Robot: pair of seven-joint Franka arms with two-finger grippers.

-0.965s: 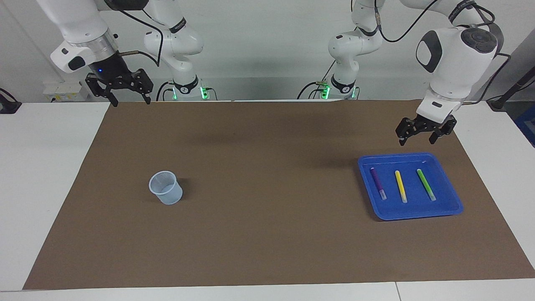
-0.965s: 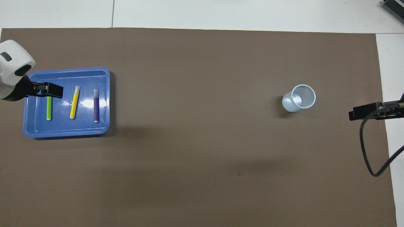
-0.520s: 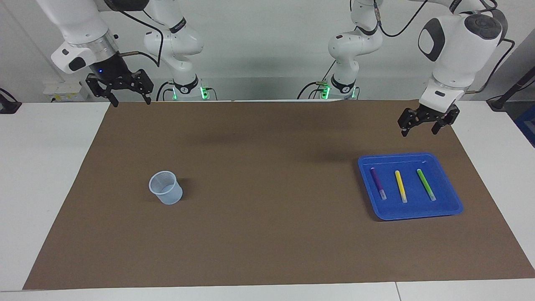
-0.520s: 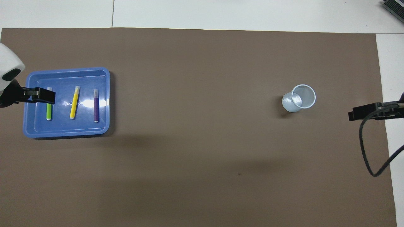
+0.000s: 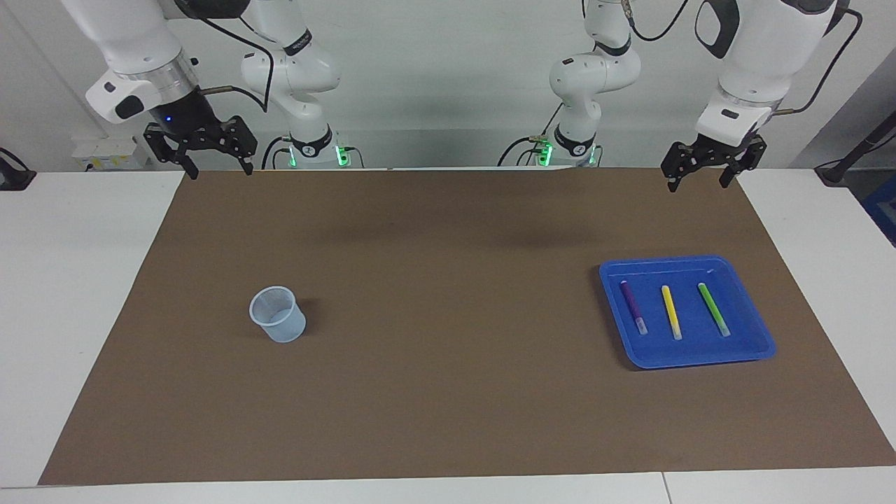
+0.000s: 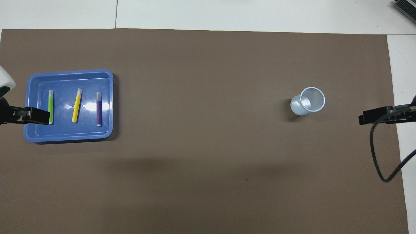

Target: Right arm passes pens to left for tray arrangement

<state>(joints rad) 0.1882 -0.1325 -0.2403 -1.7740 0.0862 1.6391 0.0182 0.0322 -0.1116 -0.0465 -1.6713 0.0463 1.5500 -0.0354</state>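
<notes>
The blue tray (image 5: 752,339) lies on the brown mat toward the left arm's end. In it three pens lie side by side, apart from each other: purple (image 5: 632,305), yellow (image 5: 671,311) and green (image 5: 712,308). My left gripper (image 5: 698,183) hangs open and empty, high in the air above the mat's edge nearest the robots, well clear of the tray. In the overhead view one of its fingers (image 6: 35,116) overlaps the green pen's (image 6: 50,104) nearer end. My right gripper (image 5: 219,171), with its blue wrist light, waits open and empty over the mat toward the right arm's end.
A small translucent plastic cup (image 5: 278,315) stands upright on the mat toward the right arm's end, with nothing in it. The brown mat (image 5: 448,392) covers most of the white table. A black cable (image 6: 377,152) hangs from the right arm.
My left gripper has risen and drawn back toward the robots, away from the tray, staying open. The right arm, pens, tray and cup have not moved.
</notes>
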